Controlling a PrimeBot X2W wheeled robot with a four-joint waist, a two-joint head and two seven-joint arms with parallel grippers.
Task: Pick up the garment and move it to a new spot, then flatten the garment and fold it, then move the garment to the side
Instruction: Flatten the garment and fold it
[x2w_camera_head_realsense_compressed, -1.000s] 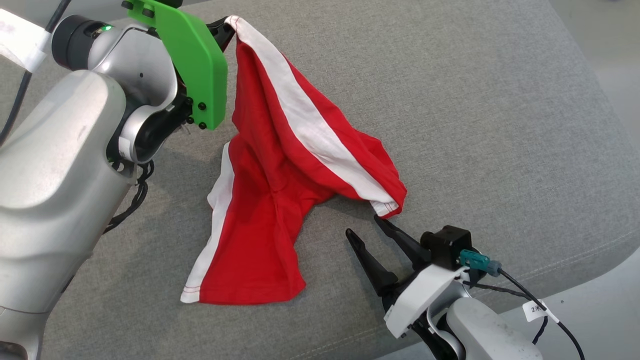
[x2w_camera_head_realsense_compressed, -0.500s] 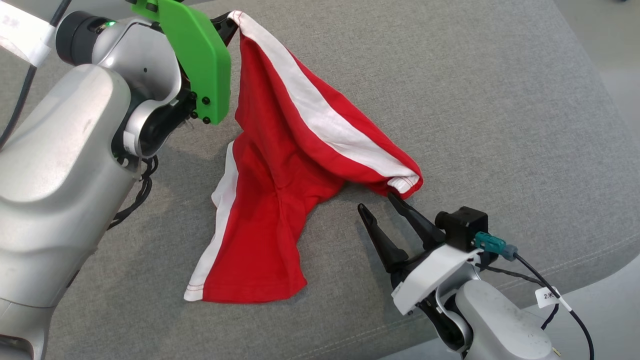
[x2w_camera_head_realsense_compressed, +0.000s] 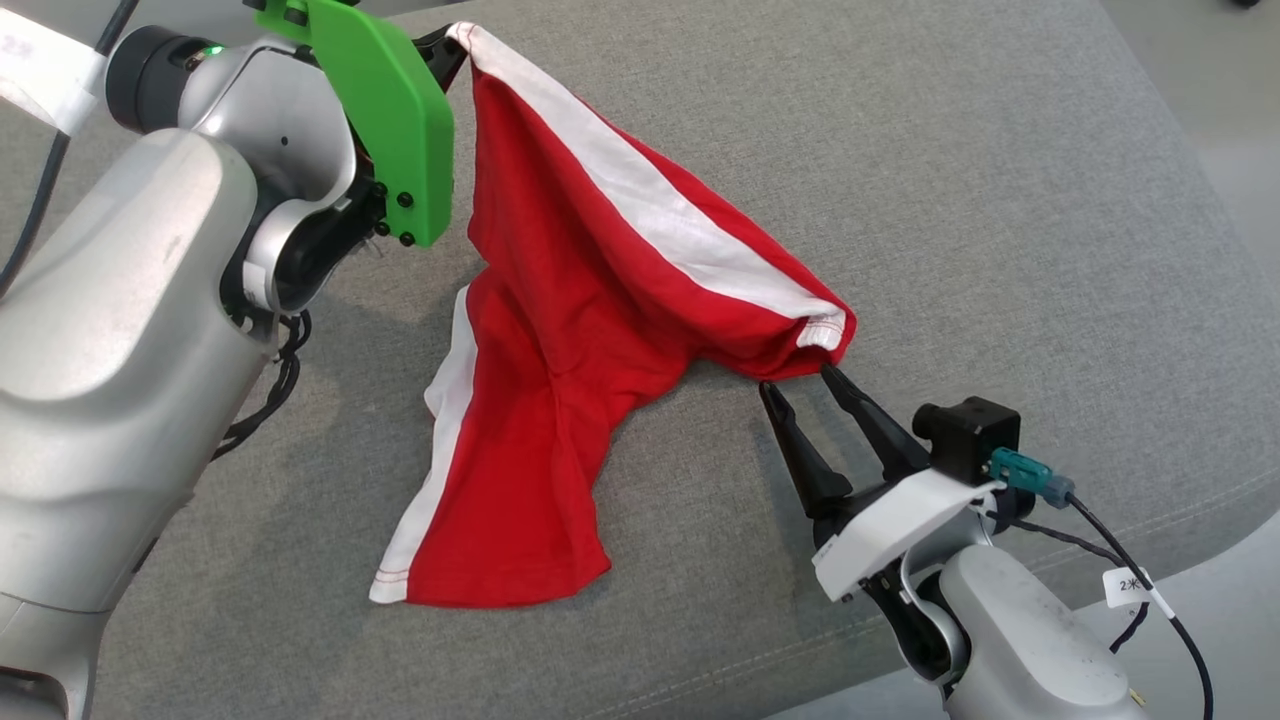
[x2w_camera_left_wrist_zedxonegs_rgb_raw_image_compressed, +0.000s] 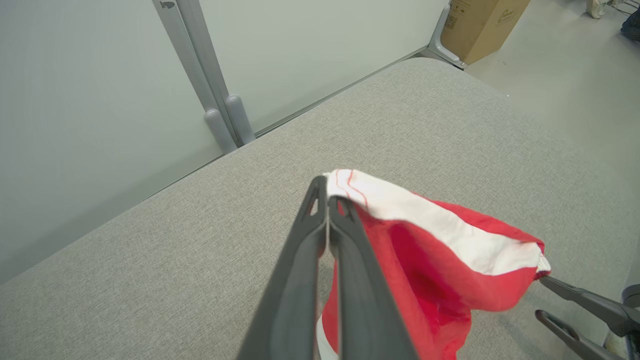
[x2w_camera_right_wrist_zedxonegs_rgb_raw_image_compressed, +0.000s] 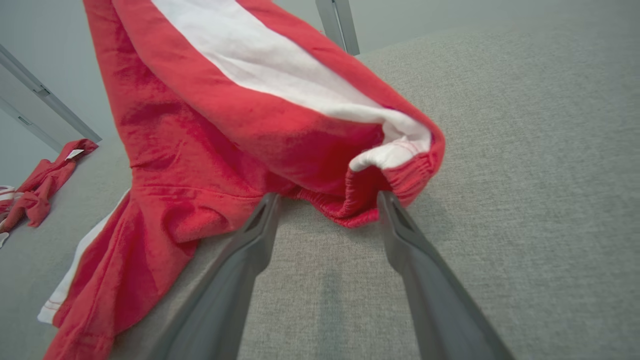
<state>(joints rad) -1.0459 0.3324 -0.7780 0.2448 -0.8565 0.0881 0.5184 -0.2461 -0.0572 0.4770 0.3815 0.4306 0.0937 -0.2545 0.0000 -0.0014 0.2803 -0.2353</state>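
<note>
While the left gripper (x2w_camera_left_wrist_zedxonegs_rgb_raw_image_compressed: 327, 195) clenches a raised white-striped corner of the garment (x2w_camera_head_realsense_compressed: 560, 330), the right gripper (x2w_camera_head_realsense_compressed: 797, 380), jaws spread and empty, reaches that garment's drooping hem above the grey cushion (x2w_camera_head_realsense_compressed: 1000, 200).

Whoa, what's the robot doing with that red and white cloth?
The robot's left gripper is shut on one corner of the red garment with a white stripe, holding it up off the grey fabric-covered surface. The rest droops down and lies crumpled there. The right gripper is open, fingertips right at the garment's other raised corner, not pinching it yet. Nothing is flat or folded yet.
</note>
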